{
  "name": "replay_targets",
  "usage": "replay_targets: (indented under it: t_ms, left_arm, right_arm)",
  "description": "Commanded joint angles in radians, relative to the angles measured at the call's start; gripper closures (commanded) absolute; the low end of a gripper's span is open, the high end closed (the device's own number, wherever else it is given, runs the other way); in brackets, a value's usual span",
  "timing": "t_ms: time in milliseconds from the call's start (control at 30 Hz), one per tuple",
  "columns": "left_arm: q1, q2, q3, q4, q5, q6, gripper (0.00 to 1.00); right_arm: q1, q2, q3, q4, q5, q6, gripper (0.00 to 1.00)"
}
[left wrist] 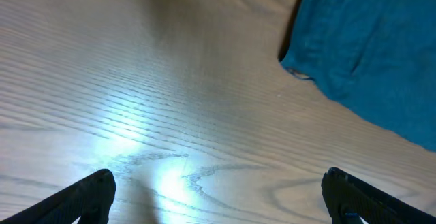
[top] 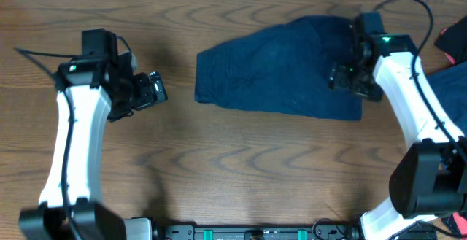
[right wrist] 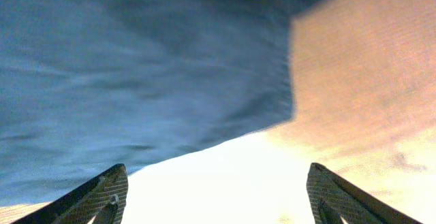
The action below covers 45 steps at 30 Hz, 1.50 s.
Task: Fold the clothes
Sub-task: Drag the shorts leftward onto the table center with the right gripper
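Overhead, the shorts (top: 281, 68) lie at the far side of the table (top: 233, 174), right of centre, as a flattish navy slab. The left edge is straight and the far right corner is rounded, which reads to us as at least one fold already in. The right gripper (top: 341, 78) sits over the right end of the cloth. In its wrist view the fingers (right wrist: 109, 190) stand wide apart with nothing between them: cloth fills the upper left and bare wood the lower right, so the jaws are parted above the hem, not clamped on it. We judge it is placed there because that end carries the loose edge a next fold would start from. The left gripper (top: 155, 88) is in motion well left of the shorts over bare wood, jaws fully apart and empty. Its wrist view shows only the garment's near corner at upper right. A second piece of blue cloth (top: 454, 94) lies at the table's right edge, partly behind the right arm. We take it for a garment waiting its turn, but cannot tell what it is.
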Motion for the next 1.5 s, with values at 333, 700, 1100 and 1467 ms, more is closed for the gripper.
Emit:
replay_targets:
  t_ms: [333, 700, 1100, 1467]
  left_arm:
    - [-0.002, 0.099, 0.009, 0.028, 0.071, -0.004, 0.02]
    - [-0.003, 0.099, 0.009, 0.026, 0.071, -0.001, 0.02]
    - [-0.011, 0.099, 0.009, 0.026, 0.067, 0.0, 0.02]
    - [-0.101, 0.1, 0.009, 0.045, -0.077, 0.018, 0.02]
  right_arm:
    - [-0.261, 0.158, -0.357, 0.371, -0.246, -0.029, 0.07]
    - [-0.276, 0.191, -0.452, 0.526, -0.432, -0.058, 0.27]
    - [-0.253, 0.19, -0.452, 0.343, -0.365, -0.125, 0.38]
    - [-0.265, 0.101, -0.414, 0.399, -0.479, -0.205, 0.99]
